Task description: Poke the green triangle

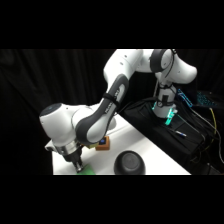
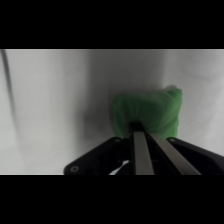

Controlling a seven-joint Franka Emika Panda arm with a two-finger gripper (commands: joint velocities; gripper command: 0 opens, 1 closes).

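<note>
Green triangle (image 2: 147, 111) lies near the table's (image 1: 150, 150) front edge, open white surface beside it. Gripper (image 2: 138, 128), fingers pressed together, touches its near side. Its pointing direction is unclear.

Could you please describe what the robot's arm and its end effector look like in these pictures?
The arm has rounded, glossy white shells with dark grey-black joint sections and a small dark marking on one link. The end effector is small and dark below a white wrist; in the wrist view, black linkage carries two slim grey fingers.
</note>
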